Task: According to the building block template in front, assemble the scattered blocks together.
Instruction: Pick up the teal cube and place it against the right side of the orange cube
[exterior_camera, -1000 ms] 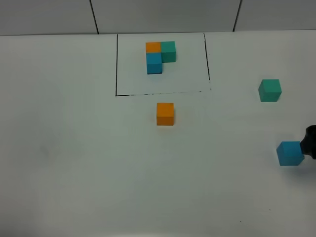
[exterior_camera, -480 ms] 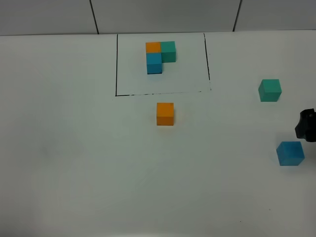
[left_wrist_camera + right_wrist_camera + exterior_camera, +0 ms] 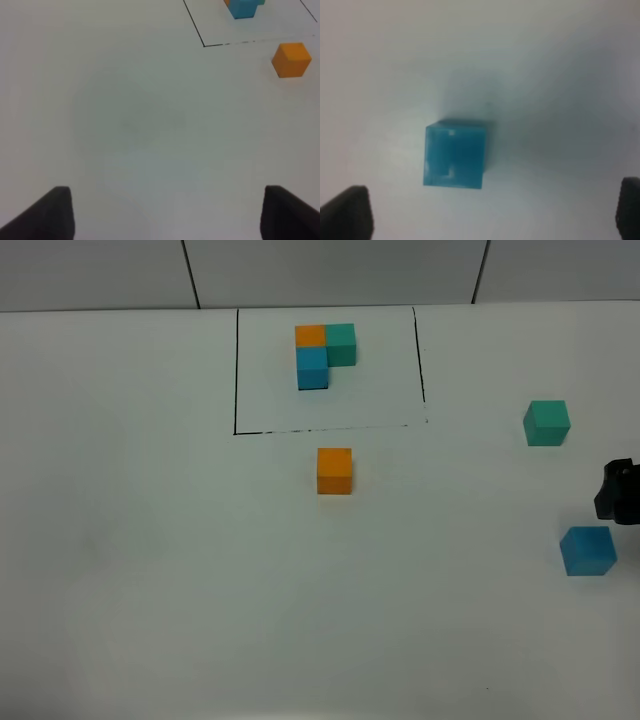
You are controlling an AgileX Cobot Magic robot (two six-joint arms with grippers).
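You see the right gripper (image 3: 620, 492) cut by the high view's edge, the template (image 3: 243, 7) cropped by the left wrist view.

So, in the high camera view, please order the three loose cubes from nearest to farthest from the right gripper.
1. The sky-blue cube, just below the right gripper, at the right edge.
2. The teal-green cube, farther up on the right side.
3. The orange cube, far to the left, mid-view.

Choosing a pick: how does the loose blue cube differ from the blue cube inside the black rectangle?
The loose sky-blue cube stands alone outside the black frame; the framed blue cube touches an orange cube. Only the loose one lies under the right gripper. Both are blue.
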